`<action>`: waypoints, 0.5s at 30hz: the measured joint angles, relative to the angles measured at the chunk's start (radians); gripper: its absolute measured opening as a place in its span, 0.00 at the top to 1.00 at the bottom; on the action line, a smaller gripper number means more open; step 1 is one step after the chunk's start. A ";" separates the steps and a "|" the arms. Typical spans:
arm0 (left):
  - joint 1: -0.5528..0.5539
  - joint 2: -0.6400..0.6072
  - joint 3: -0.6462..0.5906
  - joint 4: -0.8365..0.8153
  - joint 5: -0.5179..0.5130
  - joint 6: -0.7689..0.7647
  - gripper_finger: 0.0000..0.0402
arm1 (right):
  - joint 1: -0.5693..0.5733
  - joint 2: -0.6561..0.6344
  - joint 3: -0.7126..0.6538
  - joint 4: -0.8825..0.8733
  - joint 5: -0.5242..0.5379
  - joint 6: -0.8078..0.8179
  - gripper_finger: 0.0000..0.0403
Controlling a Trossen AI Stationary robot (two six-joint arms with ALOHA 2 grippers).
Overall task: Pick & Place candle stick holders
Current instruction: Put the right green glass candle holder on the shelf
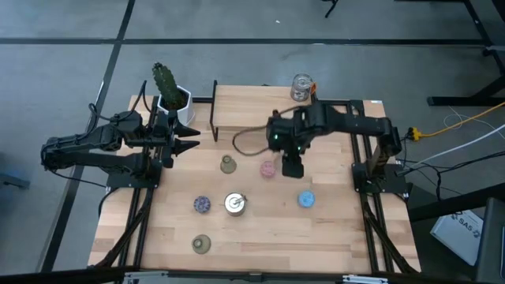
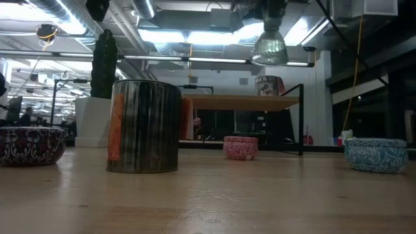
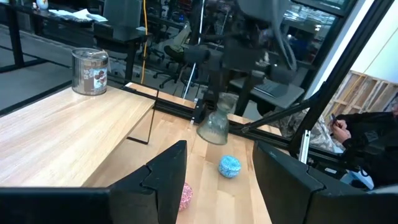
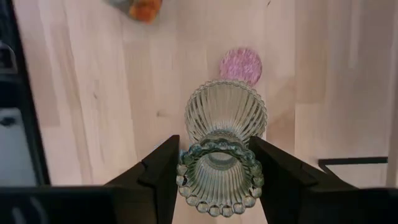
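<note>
Above the table's middle, toward the back, the right gripper (image 4: 214,163) holds a green holder (image 4: 222,140) in the air, clear of the wood, with the pink holder (image 1: 268,169) below and just beside it. Open board lies around that spot: the nearest pieces are another green holder (image 1: 228,164) to the left and the blue holder (image 1: 306,199) nearer the front. A black wire frame (image 1: 215,110) stands along the back left part of the table (image 1: 331,237), and a silvery cup (image 1: 301,87) sits at the back edge.

Seen from the right wrist, the held piece is ribbed greenish glass, flared at its far end, narrow at the neck, with a beaded rim nearest the camera. Both fingers press on that narrow neck from either side, jaws partly apart and clamped on it.

Further forward stand a second silvery cup (image 1: 234,203), the dark speckled holder (image 1: 202,204) and a third green holder (image 1: 201,244) near the front edge.

Above the table's left part, the left gripper (image 1: 189,138) waits beside the cactus pot (image 1: 171,98), jaws apart, holding nothing.
</note>
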 joint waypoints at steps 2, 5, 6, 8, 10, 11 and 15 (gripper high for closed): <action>0.000 0.000 0.000 0.000 0.000 -0.008 0.55 | -0.026 -0.001 0.021 0.000 -0.019 0.005 0.57; 0.000 0.000 0.000 0.000 0.000 -0.011 0.55 | -0.062 0.000 0.028 0.000 -0.025 0.020 0.57; 0.000 0.000 0.000 0.000 0.000 -0.011 0.55 | -0.073 0.000 0.028 0.000 -0.026 0.021 0.57; 0.000 0.000 0.000 0.000 0.000 -0.011 0.55 | -0.092 0.000 0.028 0.000 -0.026 0.021 0.57; 0.000 0.000 0.000 0.000 0.000 -0.010 0.55 | -0.108 0.000 0.028 0.000 -0.026 0.021 0.57; 0.000 0.000 0.000 0.000 0.000 -0.011 0.55 | -0.116 0.000 0.028 0.000 -0.025 0.021 0.57; 0.000 0.000 0.000 0.000 0.000 -0.010 0.55 | -0.156 0.000 0.028 0.003 -0.024 0.023 0.57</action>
